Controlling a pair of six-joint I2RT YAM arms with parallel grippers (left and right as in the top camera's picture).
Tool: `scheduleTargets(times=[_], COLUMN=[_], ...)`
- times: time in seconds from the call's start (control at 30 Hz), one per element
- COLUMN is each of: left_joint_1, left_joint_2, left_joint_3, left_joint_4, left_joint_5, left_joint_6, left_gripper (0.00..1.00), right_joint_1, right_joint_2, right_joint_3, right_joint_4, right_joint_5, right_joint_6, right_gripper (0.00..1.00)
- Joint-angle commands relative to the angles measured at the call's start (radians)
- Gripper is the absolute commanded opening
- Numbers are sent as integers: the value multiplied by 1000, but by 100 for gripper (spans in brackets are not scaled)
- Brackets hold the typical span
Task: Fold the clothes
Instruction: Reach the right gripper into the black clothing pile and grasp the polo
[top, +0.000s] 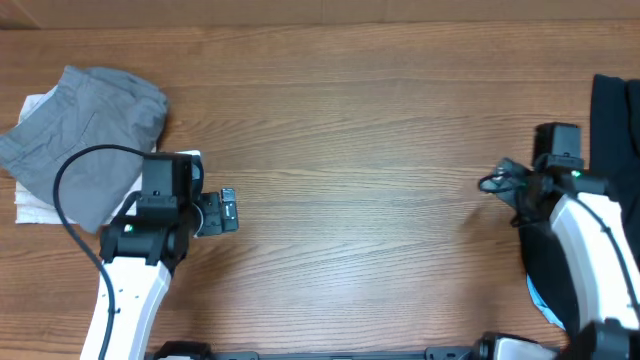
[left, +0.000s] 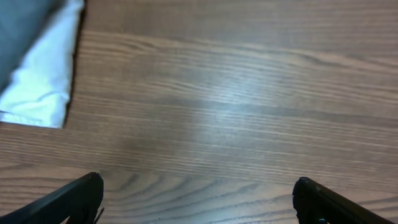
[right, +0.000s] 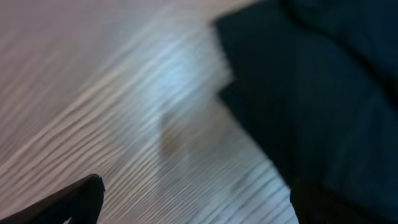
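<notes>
Step in hand: a fetch of the next garment is judged to be under way, since nothing is held and the middle of the bench lies bare.
Left jaws: spread wide and empty; in the left wrist view only bare wood is seen between them.
Right jaws: released and wide apart, grasping nothing; in the right wrist view one finger stands over wood and the other over dark cloth.
Black shirt: found at the right edge of the bench, partly covered by the right arm; its near edge lies just beside the right jaws.
Look of the black shirt: bunched and unfolded, with soft ridges; in the right wrist view it is blurred, and no sleeve, collar or print can be made out.
Light blue cloth: a small patch is seen under the right arm, touching the black heap.
Finished pile: a grey garment is laid on a white garment at the far left, well apart from the black shirt.
Next move, as judged: the right jaws are to be lowered onto the edge of the black shirt and clenched on a single layer, then the shirt is to be drawn to the middle and spread flat.
Risk: the light blue cloth could be dragged along with it.
</notes>
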Motion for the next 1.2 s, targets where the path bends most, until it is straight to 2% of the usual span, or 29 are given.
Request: scheduleTargets(times=[0.0,0.3,0.37,0.4,0.53,0.6,0.67,0.8,1.17], left_joint_1=[6,6,6,6,6,6,6,6,6], left_joint_2=[16,18,18,18,18,18,18,18,18], left_joint_3=[26,26,26,26,26,26,26,26,26], left_joint_4=[0,15,14,14,12,10,9,10,11], left_joint_5=[23,66,75,75,75,75,75,75,74], left_joint_6=[-11,-37,-37,-37,-37,-37,-37,-37,-36], left_gripper=[100,94,88,82,69,64,57,56,57], right_joint_1=[-63,-93,-93,-93,-93,-93,-93,-93,-93], right_joint_2=[54,189,216,234,282,306,312,311,174], right_joint_3=[-30,-59,-59,-62,-82,-82,-82,-72,172], right_joint_4=[18,112,120,132,178,180,177,159,-78], right_joint_5=[29,30,30,29,29,30,30,29,29], right_joint_6=[69,8,9,9,9,9,9,10,19], right_gripper=[100,96,96,95,88,80,57,4,4])
